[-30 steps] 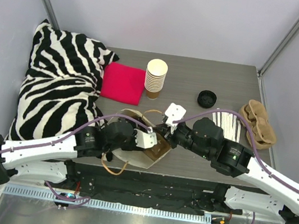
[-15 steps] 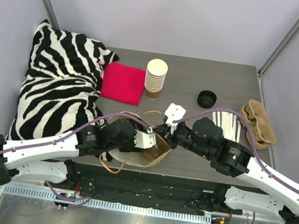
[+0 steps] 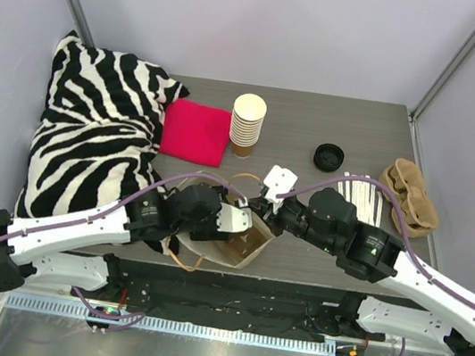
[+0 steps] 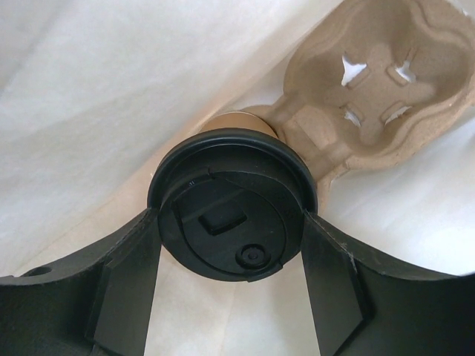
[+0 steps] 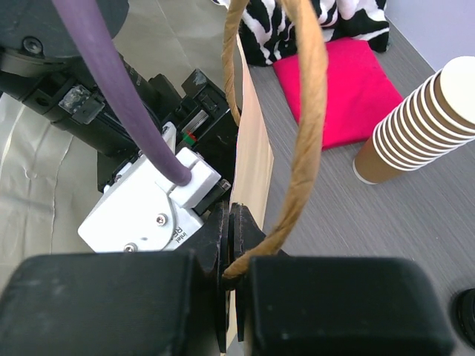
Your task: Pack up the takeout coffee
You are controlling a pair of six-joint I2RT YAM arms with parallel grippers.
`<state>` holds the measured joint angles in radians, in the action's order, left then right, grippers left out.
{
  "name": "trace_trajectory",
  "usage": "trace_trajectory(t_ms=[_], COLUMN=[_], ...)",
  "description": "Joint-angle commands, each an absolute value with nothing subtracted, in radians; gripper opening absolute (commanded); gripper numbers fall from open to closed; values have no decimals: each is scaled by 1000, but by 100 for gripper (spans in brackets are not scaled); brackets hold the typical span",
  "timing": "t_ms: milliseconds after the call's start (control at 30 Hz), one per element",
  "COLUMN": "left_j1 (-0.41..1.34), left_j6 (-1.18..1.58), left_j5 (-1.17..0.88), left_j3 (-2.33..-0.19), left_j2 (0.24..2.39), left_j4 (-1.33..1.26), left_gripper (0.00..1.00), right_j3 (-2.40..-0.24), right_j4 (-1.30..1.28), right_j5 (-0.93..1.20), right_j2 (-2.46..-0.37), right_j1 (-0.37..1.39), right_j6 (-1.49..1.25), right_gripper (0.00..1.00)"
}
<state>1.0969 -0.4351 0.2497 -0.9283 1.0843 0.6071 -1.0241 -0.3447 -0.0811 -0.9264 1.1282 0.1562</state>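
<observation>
The takeout coffee [image 4: 223, 185], a brown paper cup under a black lid, sits between the fingers [image 4: 130, 282] of my left gripper [image 4: 230, 226]. Both touch the lid's rim, so the gripper is shut on it. The cup is inside the paper bag [image 3: 241, 244], whose pale walls [image 4: 96, 104] surround it, in or just over one well of a cardboard cup carrier [image 4: 371, 96]. From above, the left gripper's tips and the coffee are hidden in the bag. My right gripper [image 5: 234, 248] is shut on the bag's rim [image 5: 256, 170] at the foot of its twisted paper handle [image 5: 308, 133].
A stack of cream cups [image 3: 247, 125] stands mid-table beside a red cloth [image 3: 197, 131]. A zebra-print pillow [image 3: 95, 137] fills the left side. A loose black lid [image 3: 329, 156], white sticks [image 3: 363, 198] and a crumpled brown carrier [image 3: 411, 196] lie at the right.
My left arm has turned its gripper a little in the bag, and the bag's mouth has shifted slightly. The right arm has stayed put.
</observation>
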Motion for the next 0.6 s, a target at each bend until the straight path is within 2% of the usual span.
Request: trace_trajectory(t_ms=[0, 367, 567], left_j1=[1091, 1086, 1042], left_j6=[-417, -408, -403], left_j5=[267, 229, 172], left_j3=[-959, -933, -960], left_j2=[1088, 1123, 1219], left_j4=[637, 695, 719], left_gripper=[0, 0, 0], right_j3=[-1029, -1014, -1009], right_j4=[-271, -239, -230], right_j5=[-66, -67, -83], right_j2=[-904, -905, -910], right_j1=[1131, 1132, 1131], right_j6=[173, 209, 203], right_gripper=[1, 1, 1])
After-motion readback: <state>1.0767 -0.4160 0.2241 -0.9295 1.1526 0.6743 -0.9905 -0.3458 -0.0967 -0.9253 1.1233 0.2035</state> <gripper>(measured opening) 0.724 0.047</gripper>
